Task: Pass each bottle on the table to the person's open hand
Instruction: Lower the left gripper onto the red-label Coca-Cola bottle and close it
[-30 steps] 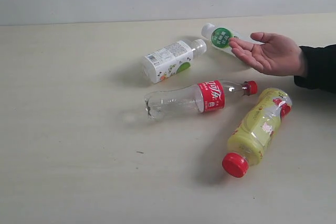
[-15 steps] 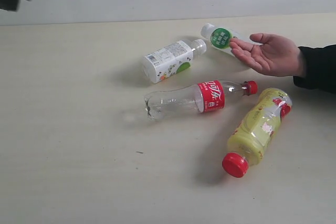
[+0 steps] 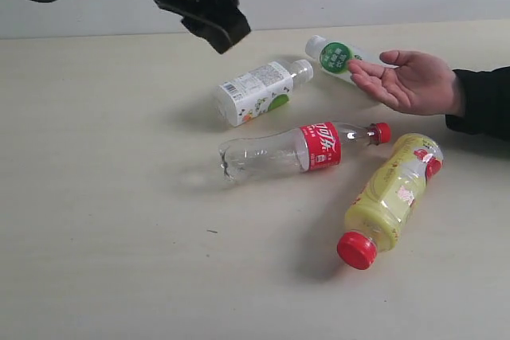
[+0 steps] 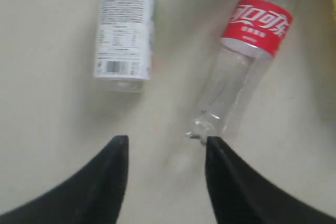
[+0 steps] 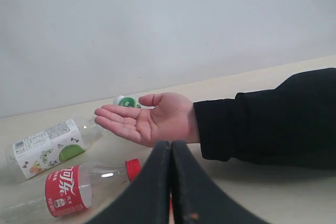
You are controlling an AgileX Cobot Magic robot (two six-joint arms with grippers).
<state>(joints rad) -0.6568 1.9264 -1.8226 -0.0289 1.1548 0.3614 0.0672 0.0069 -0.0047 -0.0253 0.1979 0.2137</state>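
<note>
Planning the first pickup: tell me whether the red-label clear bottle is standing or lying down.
Lying down: the red-label clear bottle rests lengthwise on the table.

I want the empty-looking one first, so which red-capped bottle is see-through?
The clear bottle with the red label, lying on its side mid-table. The other red-capped bottle has a yellow body.
</note>
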